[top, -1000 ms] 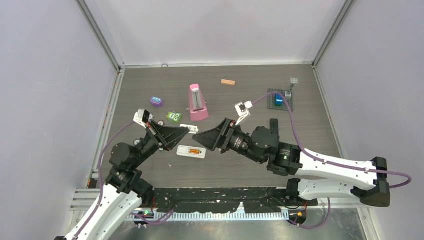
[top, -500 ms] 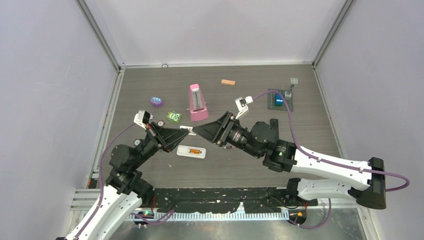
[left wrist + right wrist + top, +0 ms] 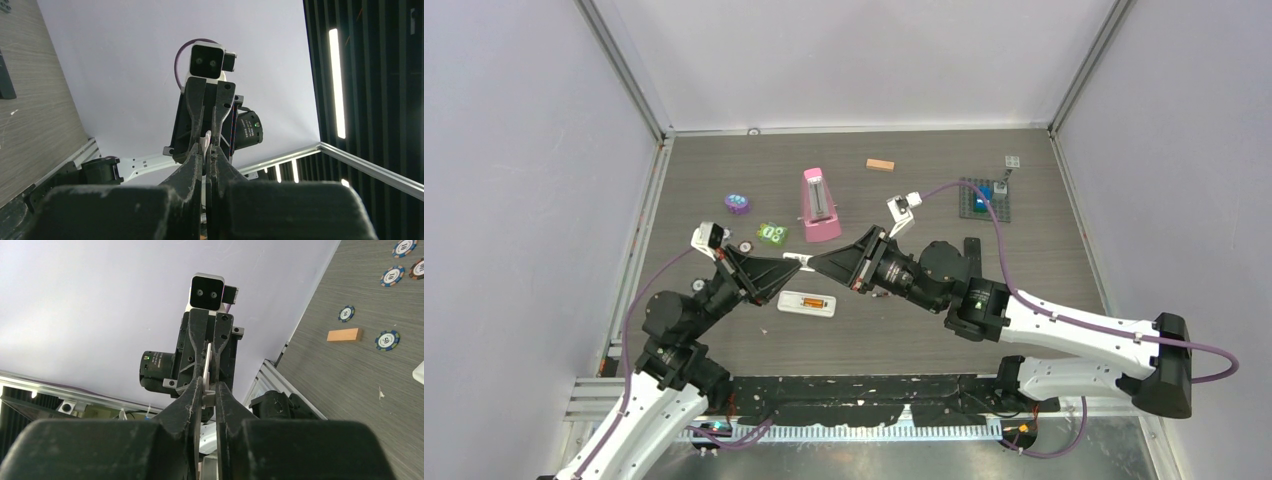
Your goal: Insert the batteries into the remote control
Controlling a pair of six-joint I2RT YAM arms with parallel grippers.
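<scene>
1. In the overhead view the two arms reach toward each other above the table [image 3: 724, 160]; their tips meet just left of the frame's centre.
2. The left gripper [image 3: 206, 152] is pressed together on a thin white flat piece [image 3: 206, 138]; it pinches the piece by the end nearest its own camera.
3. The right gripper [image 3: 208, 390] comes at the same piece from the opposite side; its fingers are closed onto it, and the piece stands edge-on between them in the right wrist view.
4. The remote control [image 3: 807, 303] lies flat on the table just below the meeting fingertips, touched by neither gripper; its compartment faces up and an orange battery [image 3: 811, 301] lies inside it; whether a second cell sits beside it is too small to tell.
5. A pink wedge-shaped object [image 3: 821, 205] stands above centre; an orange-tan block [image 3: 880, 165] lies farther up and to its right; a purple item [image 3: 737, 204] and a green item [image 3: 772, 234] lie to its left; a dark plate [image 3: 967, 208] sits toward the upper right.
6. Poker chips [image 3: 393, 275] lie in the upper right of the right wrist view.
</scene>
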